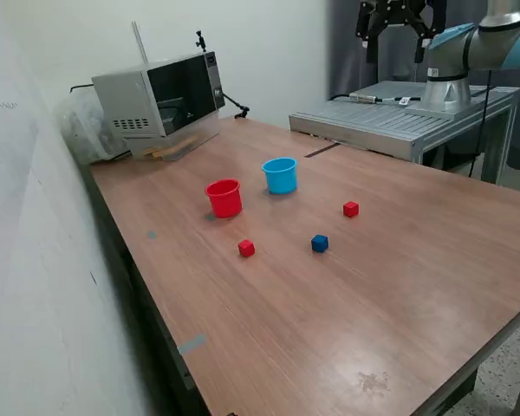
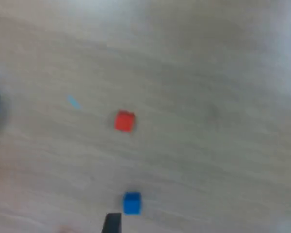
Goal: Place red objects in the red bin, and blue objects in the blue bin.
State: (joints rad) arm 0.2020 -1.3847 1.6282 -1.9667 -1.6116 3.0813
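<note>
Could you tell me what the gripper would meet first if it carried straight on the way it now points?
Probably the bare table. The gripper hangs high, open and looking down. In the wrist view, the blue cube lies nearest its fingertips, the red cube farther off; depth is unclear.

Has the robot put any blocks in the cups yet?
None that shows. Two red cubes and one blue cube lie loose on the table, outside the red cup and the blue cup. The cups' insides are not fully visible. The gripper hangs high above the table's far end, holding nothing. All visible cubes are left to sort.
</note>
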